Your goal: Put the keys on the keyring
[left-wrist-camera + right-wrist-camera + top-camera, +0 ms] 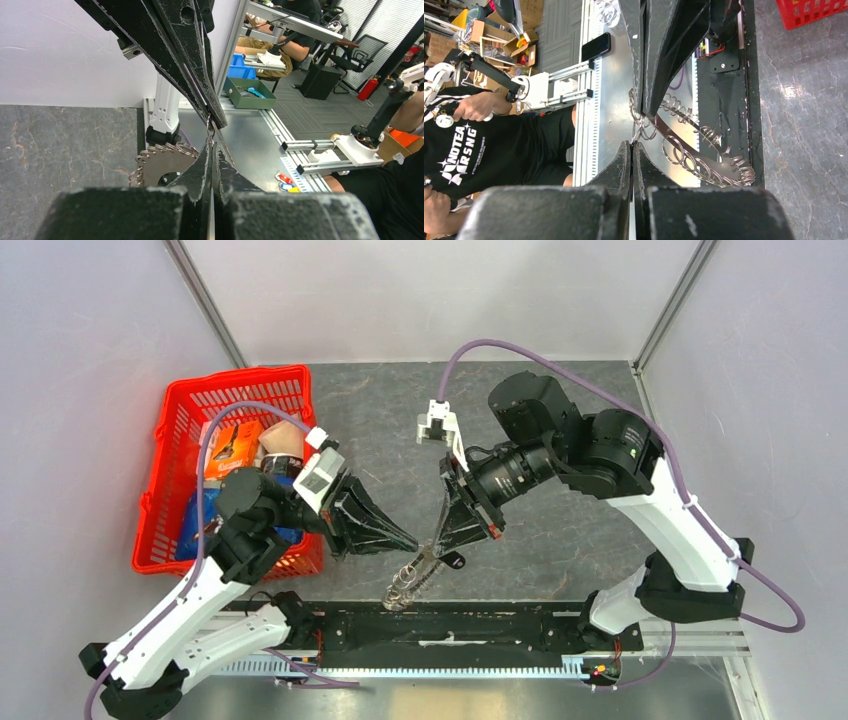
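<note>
The keyring, a flat toothed metal piece fringed with many small silvery rings, hangs slanted below both gripper tips over the table's near edge. It also shows in the left wrist view and the right wrist view. My left gripper is shut on a small ring at the keyring's top end. My right gripper meets it tip to tip and is shut. The key, a tiny black oblong head, hangs just below the right tip, and its thin metal bit seems pinched there.
A red basket with packets stands at the left, behind the left arm. A black rail runs along the near table edge under the keyring. Grey walls close the sides and back.
</note>
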You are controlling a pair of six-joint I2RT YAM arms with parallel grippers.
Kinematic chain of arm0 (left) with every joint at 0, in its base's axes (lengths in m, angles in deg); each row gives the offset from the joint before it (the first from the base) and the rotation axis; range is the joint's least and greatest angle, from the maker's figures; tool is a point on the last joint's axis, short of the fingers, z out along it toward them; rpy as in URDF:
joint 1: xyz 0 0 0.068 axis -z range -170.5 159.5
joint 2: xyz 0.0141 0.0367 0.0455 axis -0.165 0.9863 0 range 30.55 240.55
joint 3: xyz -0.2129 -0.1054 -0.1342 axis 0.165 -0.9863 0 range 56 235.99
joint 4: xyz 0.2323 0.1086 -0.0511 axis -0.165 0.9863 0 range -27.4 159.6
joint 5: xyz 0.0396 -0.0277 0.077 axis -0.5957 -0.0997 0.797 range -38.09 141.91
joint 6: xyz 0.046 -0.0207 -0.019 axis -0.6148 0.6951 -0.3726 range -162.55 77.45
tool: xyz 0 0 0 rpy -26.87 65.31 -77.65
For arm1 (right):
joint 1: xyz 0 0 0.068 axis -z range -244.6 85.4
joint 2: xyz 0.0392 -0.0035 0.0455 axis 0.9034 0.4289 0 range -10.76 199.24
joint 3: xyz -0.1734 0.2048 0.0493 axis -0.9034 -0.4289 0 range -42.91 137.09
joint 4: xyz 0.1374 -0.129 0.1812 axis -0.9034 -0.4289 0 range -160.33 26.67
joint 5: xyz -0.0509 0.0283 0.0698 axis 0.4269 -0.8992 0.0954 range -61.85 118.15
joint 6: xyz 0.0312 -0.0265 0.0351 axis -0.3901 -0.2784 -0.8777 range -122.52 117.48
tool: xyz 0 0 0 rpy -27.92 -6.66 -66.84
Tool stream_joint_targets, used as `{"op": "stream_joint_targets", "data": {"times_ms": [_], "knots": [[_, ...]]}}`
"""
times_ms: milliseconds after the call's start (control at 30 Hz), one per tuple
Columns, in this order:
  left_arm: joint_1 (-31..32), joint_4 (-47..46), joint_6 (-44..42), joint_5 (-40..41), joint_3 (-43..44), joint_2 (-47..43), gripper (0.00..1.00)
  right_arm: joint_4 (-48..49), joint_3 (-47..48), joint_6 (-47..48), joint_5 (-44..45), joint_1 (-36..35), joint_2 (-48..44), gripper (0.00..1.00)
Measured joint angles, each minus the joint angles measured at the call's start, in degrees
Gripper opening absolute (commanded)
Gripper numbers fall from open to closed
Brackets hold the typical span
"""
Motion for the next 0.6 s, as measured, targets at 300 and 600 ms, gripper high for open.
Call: {"op": "stream_joint_targets", "data": {"times_ms": [300,600], "knots": [[0.2,0.2,-0.7,-0.1,-0.7,-1.3,0.02,4.0,-14.1,-0.3,-1.4,0.1,-10.5,0.0],[0.2,-0.1,-0.7,-0.1,-0.7,-1.8,0.02,9.0,-23.1,-1.6,-4.5,0.0,-15.8,0.0]]}}
